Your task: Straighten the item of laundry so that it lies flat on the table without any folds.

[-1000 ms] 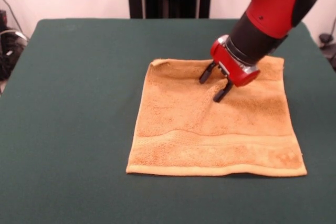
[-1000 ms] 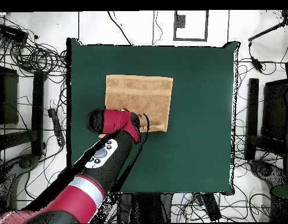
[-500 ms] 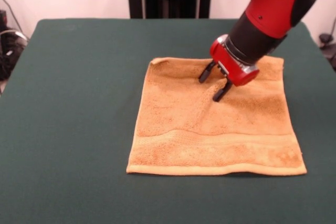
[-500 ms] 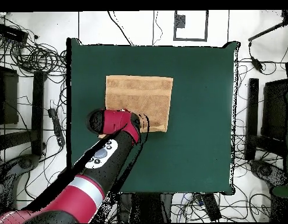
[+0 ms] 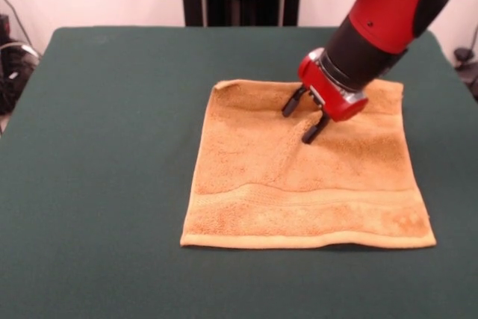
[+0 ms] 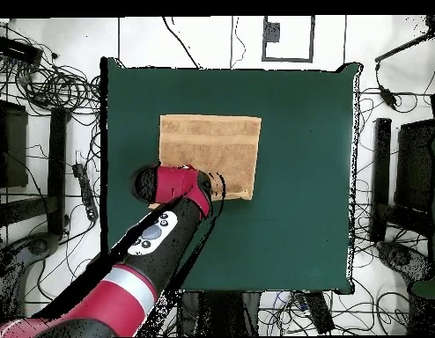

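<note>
Tool (image 5: 303,120) has stayed still, spread above the towel (image 5: 299,177).

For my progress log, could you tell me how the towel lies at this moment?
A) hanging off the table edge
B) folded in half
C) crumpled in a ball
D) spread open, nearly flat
D: the towel lies spread open on the table, all four edges showing.

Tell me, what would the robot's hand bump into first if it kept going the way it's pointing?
Most likely the orange towel. The open hand points down and a little sideways, just over the cloth, with nothing between them.
</note>
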